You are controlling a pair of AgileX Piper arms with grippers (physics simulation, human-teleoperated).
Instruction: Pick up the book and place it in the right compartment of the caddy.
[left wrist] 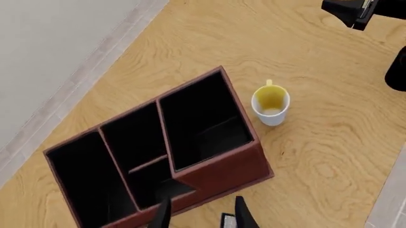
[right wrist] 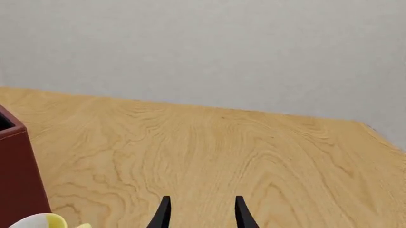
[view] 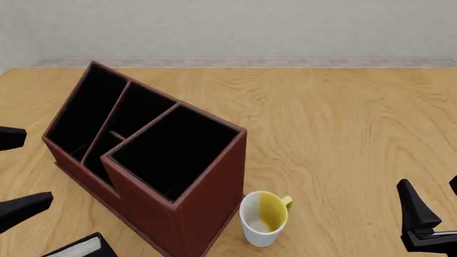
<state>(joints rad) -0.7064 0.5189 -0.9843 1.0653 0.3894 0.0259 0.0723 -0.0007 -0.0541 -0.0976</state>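
The caddy (view: 153,160) lies diagonally on the table (view: 343,123), tall end nearest. Below the left end effector (view: 10,171), spread open, only a corner of the book (view: 82,247) shows. Right end effector (right wrist: 199,213): open, empty.

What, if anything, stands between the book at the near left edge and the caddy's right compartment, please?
Nothing visible does. In the front view the book lies just left of the caddy, whose right compartment is open and looks empty. The mug stands on the caddy's other side. Only the tall wall must be cleared.
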